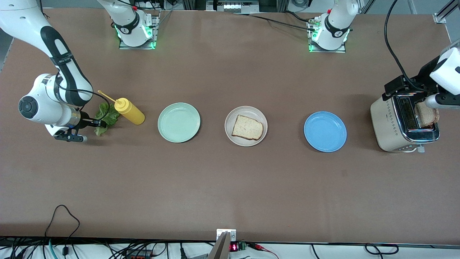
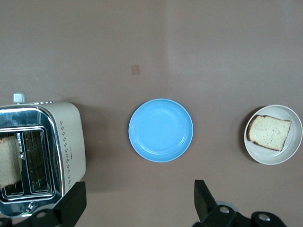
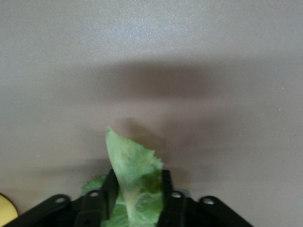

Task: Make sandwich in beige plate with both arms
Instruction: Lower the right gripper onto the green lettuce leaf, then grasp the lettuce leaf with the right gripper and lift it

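Note:
One slice of toasted bread [image 1: 247,127] lies on the beige plate [image 1: 230,120] at the middle of the table. A second slice [image 1: 427,114] stands in a slot of the toaster [image 1: 390,122] at the left arm's end. The green lettuce leaf [image 1: 107,115] lies on the table at the right arm's end. My right gripper [image 1: 97,123] is down at the leaf, and in the right wrist view its fingers [image 3: 110,182] press on both sides of the leaf [image 3: 132,161]. My left gripper [image 2: 139,189] hangs high beside the toaster [image 2: 66,142], open and holding nothing.
A yellow squeeze bottle [image 1: 130,111] lies right beside the lettuce. A mint green plate [image 1: 178,122] sits between the bottle and the beige plate. A blue plate [image 1: 325,131] sits between the beige plate and the toaster.

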{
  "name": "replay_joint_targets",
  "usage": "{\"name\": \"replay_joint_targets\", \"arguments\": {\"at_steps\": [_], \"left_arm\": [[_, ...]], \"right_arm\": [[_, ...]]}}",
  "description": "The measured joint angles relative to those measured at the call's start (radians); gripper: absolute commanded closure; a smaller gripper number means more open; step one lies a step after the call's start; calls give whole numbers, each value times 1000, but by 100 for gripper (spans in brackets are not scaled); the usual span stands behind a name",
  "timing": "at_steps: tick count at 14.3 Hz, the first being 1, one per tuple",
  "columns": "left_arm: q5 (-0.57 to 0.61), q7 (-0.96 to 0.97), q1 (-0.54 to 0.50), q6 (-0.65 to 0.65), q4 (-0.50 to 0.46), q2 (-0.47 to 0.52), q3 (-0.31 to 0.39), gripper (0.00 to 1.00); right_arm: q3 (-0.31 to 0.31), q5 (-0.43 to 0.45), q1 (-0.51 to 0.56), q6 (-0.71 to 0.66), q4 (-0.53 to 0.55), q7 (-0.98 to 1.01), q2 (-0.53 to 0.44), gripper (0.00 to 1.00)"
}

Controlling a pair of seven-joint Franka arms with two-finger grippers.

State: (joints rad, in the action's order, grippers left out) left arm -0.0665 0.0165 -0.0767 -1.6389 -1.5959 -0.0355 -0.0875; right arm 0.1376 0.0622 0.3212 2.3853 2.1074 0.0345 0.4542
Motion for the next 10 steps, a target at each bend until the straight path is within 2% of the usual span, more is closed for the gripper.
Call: {"name": "replay_joint_targets", "arguments": {"at_steps": [2, 7, 10], "left_arm": [[0, 0, 0, -3, 0, 0, 0, 0], [0, 0, 0, -3, 0, 0, 0, 0], [0, 0, 0, -3, 0, 0, 0, 0]], "right_arm": [[0, 0, 0, 0, 0, 0, 0, 100], [0, 7, 1, 1, -6, 29, -9, 100], [-4, 9, 13, -32, -20, 136, -75, 100]]}}
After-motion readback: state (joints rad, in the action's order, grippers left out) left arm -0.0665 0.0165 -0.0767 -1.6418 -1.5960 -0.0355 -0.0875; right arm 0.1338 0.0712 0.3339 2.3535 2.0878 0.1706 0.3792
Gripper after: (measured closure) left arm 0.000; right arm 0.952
